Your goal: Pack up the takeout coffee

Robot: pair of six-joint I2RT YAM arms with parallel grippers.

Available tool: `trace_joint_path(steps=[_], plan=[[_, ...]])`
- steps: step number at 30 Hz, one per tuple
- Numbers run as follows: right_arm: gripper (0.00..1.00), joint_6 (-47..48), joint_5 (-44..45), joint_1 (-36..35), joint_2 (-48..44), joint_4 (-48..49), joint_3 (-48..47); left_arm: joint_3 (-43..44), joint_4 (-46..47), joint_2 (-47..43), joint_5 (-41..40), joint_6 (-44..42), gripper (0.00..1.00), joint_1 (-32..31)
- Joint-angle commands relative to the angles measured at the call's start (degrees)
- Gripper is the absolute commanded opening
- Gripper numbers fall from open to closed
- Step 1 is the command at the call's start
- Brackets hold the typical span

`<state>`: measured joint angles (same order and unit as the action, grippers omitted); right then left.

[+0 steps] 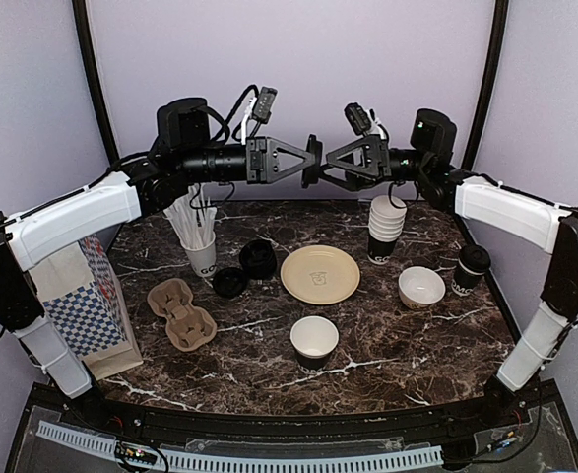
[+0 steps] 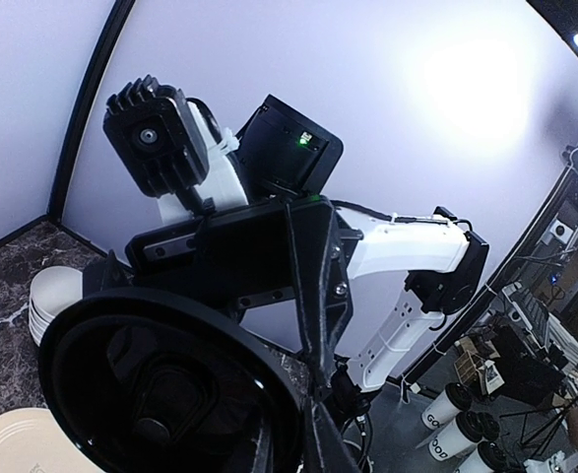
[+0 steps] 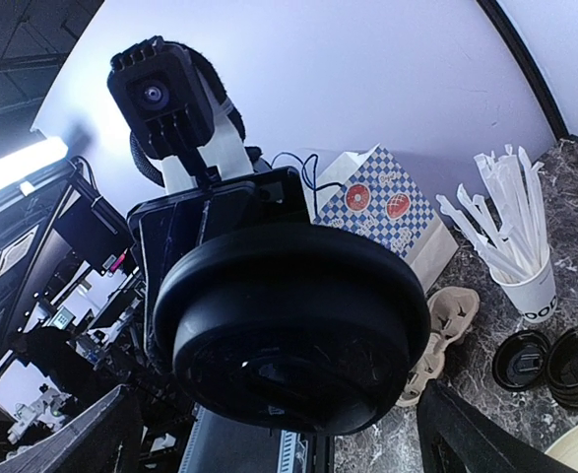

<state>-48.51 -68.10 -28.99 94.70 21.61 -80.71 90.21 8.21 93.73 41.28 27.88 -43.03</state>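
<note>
Both arms are raised above the table, tips facing each other. My left gripper [image 1: 304, 161] is shut on the rim of a round black lid [image 1: 312, 162], held on edge in the air. The lid fills the middle of the right wrist view [image 3: 289, 315] and the lower left of the left wrist view [image 2: 160, 394]. My right gripper [image 1: 330, 168] is open just right of the lid, its fingers [image 3: 92, 439] spread wide either side. An open black cup [image 1: 314, 342] stands at the front centre. A lidded black cup [image 1: 471, 268] stands at the right.
A stack of cups [image 1: 387, 229], a white bowl [image 1: 421, 286], a beige plate [image 1: 320, 274], two loose lids [image 1: 257, 258], a cup of straws [image 1: 200, 246] and a cardboard cup carrier [image 1: 180, 312] are on the marble table. A blue-checked paper bag [image 1: 87, 305] stands at the left.
</note>
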Motion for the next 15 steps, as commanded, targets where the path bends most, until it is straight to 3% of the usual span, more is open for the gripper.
trace_joint_path(steps=[1,10,15], plan=[[0.95,-0.8,0.2,-0.9,1.5,1.8,-2.3,-0.4,2.0,-2.5,1.5,0.5,0.14,-0.2],[0.88,-6.5,-0.1,-1.3,2.8,7.6,-2.0,-0.6,1.7,-1.7,2.0,1.1,0.15,-0.3],[0.90,-7.9,-0.2,-1.3,2.8,8.7,-2.1,-0.7,1.3,-1.2,2.0,1.2,0.15,-0.6]])
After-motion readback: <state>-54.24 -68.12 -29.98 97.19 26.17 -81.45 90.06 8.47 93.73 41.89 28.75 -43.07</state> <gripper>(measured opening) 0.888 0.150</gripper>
